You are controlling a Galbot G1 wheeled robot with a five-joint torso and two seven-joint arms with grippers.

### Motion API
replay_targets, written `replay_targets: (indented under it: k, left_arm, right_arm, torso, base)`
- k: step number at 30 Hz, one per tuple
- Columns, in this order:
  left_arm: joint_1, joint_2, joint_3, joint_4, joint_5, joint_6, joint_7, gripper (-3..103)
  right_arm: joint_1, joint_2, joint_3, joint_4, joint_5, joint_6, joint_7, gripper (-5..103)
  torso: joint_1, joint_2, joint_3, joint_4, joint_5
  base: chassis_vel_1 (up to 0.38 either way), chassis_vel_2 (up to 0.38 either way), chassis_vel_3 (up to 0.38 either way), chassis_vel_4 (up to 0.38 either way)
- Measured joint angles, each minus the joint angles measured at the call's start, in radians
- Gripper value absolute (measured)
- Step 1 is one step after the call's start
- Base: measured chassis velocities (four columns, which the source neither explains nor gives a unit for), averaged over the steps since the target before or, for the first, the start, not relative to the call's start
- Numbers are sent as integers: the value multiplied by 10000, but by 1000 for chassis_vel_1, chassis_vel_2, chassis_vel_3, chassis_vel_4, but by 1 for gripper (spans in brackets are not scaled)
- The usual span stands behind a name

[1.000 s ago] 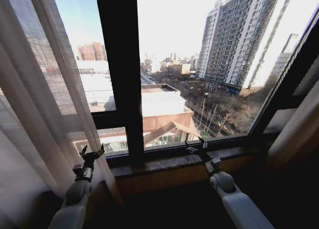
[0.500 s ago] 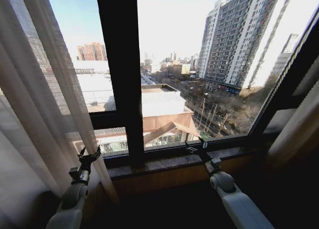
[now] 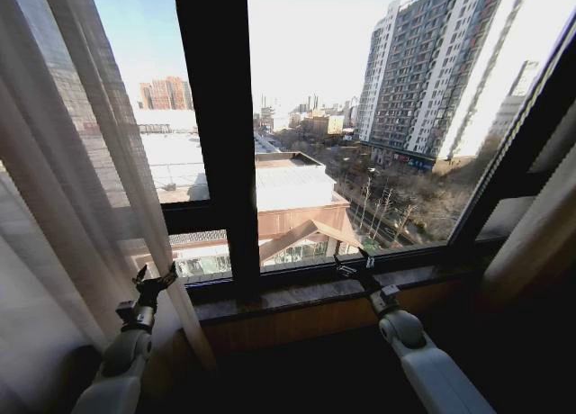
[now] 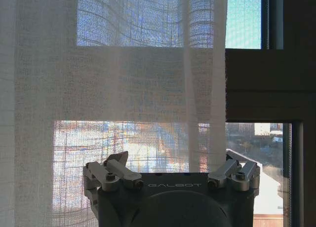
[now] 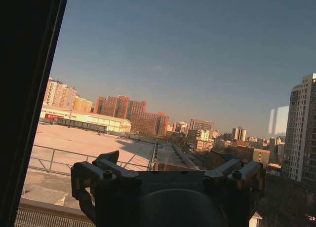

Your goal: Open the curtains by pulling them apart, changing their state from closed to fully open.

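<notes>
The curtains (image 3: 63, 189) take up the left third of the head view, a sheer cream panel whose pleats run from the top edge down toward the lower right; its inner edge slants from the upper left to a point low beside the window sill (image 3: 315, 292). A second bunch of the same fabric (image 3: 535, 234) hangs at the far right edge of the frame, partly in shade. Between the two, the glass is uncovered across the centre and right of the frame, with the dark window frame (image 3: 216, 135) standing as a broad upright bar left of centre.

In the left wrist view the fabric (image 4: 113, 94) covers most of the frame; its free edge falls down the right-centre, and bare frame and glass lie beyond it.

The left gripper (image 3: 153, 281) sits in the lower left of the head view, released, fingers spread, right at the panel's inner edge with the cloth behind and beside it. Whether a finger touches the fabric cannot be told.

The right gripper (image 3: 357, 263) is lower right of centre, over the sill against bare glass, well apart from both panels, fingers spread and empty.
</notes>
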Motion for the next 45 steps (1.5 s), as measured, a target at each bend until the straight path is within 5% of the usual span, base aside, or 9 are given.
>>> replay_targets:
  k: [24, 45]
  left_arm:
    - [45, -81, -151, 116, -21, -315, 250, 3]
    - [14, -61, -279, 251, -49, -522, 252, 0]
  right_arm:
    - [0, 0, 0, 0, 0, 0, 1, 100]
    - [0, 0, 1, 0, 0, 0, 0, 100]
  torso:
    - [0, 0, 0, -1, 0]
    - [0, -1, 1, -2, 2]
  base:
    - [0, 0, 0, 0]
    - [50, 47, -44, -47]
